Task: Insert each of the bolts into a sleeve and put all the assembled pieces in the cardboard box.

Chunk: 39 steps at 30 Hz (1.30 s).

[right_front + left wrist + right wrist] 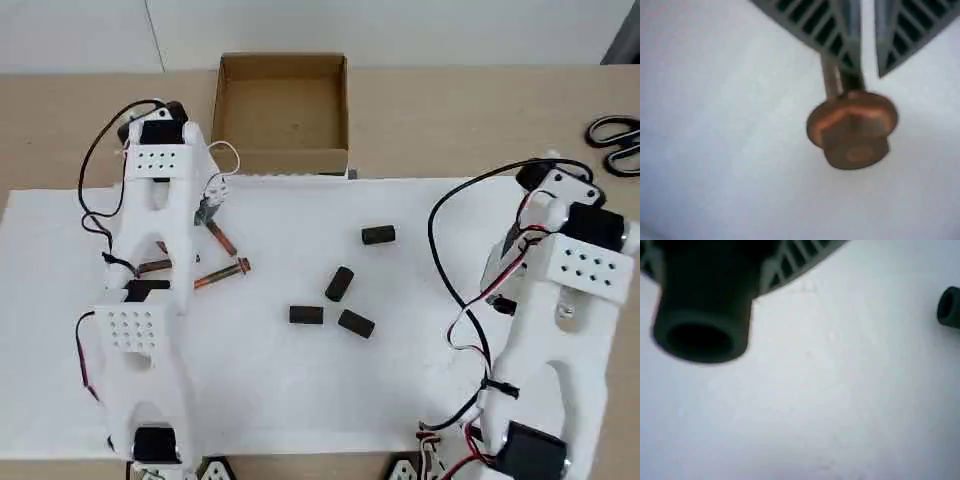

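The left pincer (867,69) is empty, by the shank of a copper bolt (852,130), upper centre of frame. The right pincer (722,265) is clamped on a black sleeve (702,320), upper left.

Copper bolt (852,130), black sleeve (702,315), brown cardboard box (290,161)
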Available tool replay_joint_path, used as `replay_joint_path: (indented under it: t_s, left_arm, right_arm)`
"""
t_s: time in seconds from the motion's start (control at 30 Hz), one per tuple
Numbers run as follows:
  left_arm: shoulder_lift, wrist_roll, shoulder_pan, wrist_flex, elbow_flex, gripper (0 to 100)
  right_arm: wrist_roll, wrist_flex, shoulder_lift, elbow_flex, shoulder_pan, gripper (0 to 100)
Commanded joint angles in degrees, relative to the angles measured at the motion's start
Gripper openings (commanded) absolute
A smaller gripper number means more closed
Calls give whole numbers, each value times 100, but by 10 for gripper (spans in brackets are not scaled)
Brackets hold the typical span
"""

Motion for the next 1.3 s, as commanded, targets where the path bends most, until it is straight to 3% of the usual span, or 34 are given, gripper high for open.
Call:
replay_joint_path:
  t_s: [0.0, 0.23, 1.27]
  left_arm:
    - [-70, 0, -35, 158, -488, 70]
    - [-62, 0, -18, 431, -857, 76]
    - [1073, 0, 0, 149, -734, 72]
  right_arm:
    - [-44, -22, -189, -26, 48, 4]
    - [-44, -57, -180, -26, 31, 4]
    - [-44, -57, -180, -26, 40, 4]
